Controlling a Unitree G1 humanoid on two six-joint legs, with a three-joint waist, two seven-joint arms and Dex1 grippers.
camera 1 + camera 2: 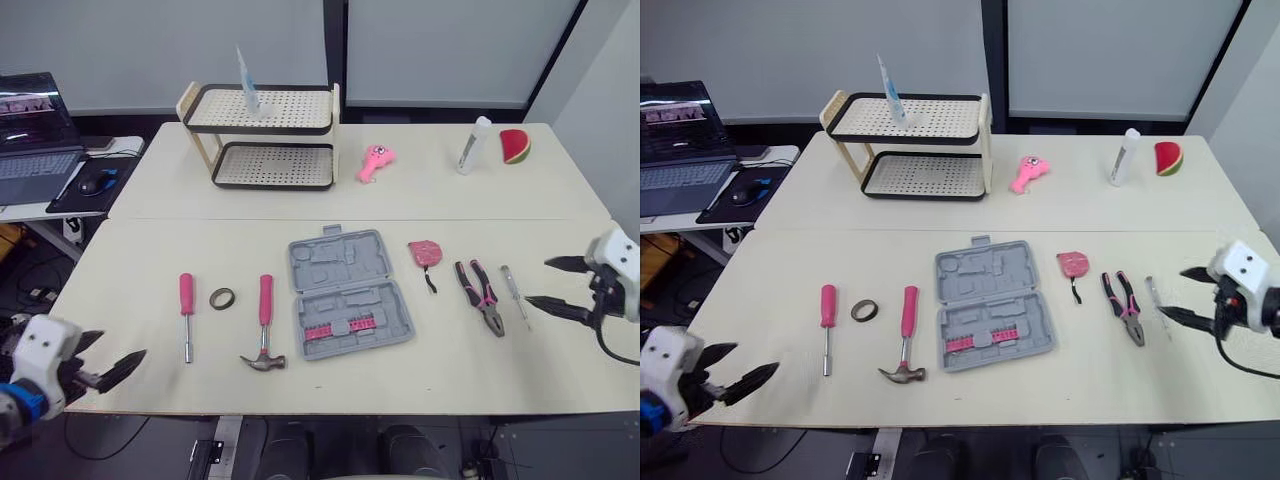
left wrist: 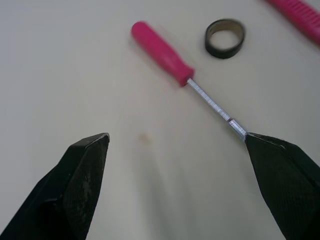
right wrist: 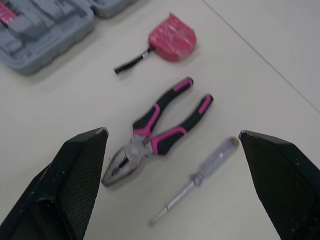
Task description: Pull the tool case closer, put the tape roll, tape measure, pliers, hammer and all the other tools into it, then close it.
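Left gripper (image 1: 113, 357) and right gripper (image 1: 539, 281) hang wide open, empty, at the table's sides; tool case (image 1: 345, 290) lies open mid-table; I'd drag its near rim straight, clear of the hammer (image 1: 264, 325).

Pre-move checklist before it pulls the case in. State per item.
1. Tool case open and flat on the table: ok.
2. Left gripper open, holding nothing: ok.
3. Right gripper open, holding nothing: ok.
4. Hammer and tape measure lie apart from the case sides, so a pull should not drag them: ok.
5. Tools loaded: tape roll, pink screwdriver, pliers and clear-handled screwdriver also lie outside the case: not ok.
6. Case within easy reach of either gripper: cannot tell.
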